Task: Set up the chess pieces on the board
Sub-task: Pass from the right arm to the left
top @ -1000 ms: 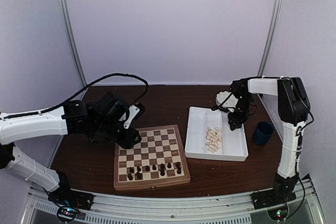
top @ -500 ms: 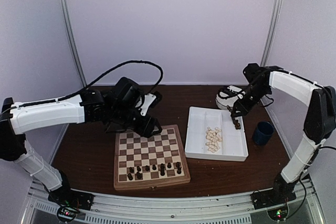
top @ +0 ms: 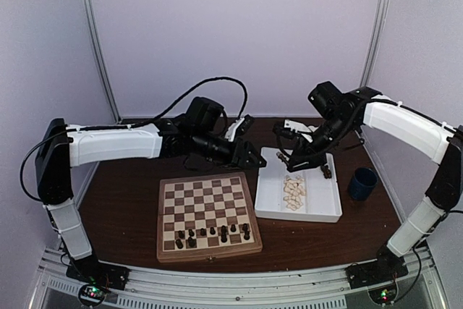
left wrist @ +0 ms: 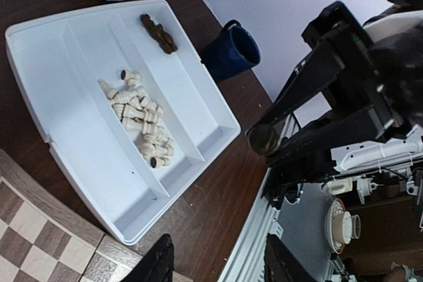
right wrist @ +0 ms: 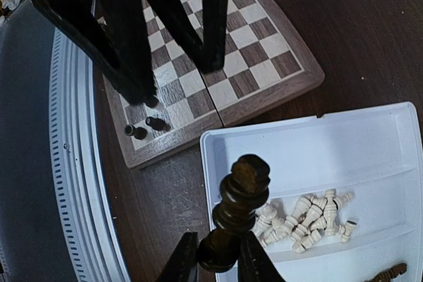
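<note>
Right hand point(right wrist: 215, 255): clenched on one dark piece point(right wrist: 241, 211), now raised above the tray point(top: 271, 179) and swung toward the board point(top: 206, 197), so a handover to the left hand looks next; left hand point(left wrist: 218, 265), released and empty, has shifted from the board to the tray's edge.

— Soft, even light with faint shadows; the white tray point(top: 269, 179) is bright but not blown out, the brown table point(top: 123, 208) dim.
— On the right wrist, the dark piece point(right wrist: 241, 209) at 6 o'clock looks soft; the left arm point(right wrist: 119, 24) at 11 o'clock is a blurred silhouette.
</note>
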Controlling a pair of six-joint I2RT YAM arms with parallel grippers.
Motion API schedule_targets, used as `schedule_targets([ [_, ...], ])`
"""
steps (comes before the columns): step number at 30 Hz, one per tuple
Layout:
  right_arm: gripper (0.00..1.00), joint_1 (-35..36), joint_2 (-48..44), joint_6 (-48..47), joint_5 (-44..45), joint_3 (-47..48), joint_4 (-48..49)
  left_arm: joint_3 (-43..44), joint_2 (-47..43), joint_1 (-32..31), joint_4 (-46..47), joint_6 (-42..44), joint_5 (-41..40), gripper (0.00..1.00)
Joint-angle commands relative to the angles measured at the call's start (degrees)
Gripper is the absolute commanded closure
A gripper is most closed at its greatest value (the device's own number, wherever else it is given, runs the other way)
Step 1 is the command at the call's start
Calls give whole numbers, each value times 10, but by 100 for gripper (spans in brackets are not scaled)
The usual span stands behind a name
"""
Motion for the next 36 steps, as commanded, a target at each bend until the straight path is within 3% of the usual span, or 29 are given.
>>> schedule_targets([
  [1, 78, 24, 19, -8, -48, 43, -13, 14, 15, -1, 84, -39, 83, 54],
  [11, 78, 54, 37, -7, -63, 70, -27, 12, 32, -1, 147, -59, 121, 57],
  [22, 77, 59, 37, -5, -76, 76, -29, 20, 42, -1, 157, -59, 134, 82],
  [27, 75, 61, 38, -10, -77, 75, -33, 26, 42, -1, 152, -44, 131, 89],
  [30, 63, 57, 30, -7, -74, 69, -37, 29, 29, -1, 112, -11, 117, 92],
  [36, 52, 11, -14, -17, -84, 18, -32, -5, -65, -1, -111, 151, 13, 92],
])
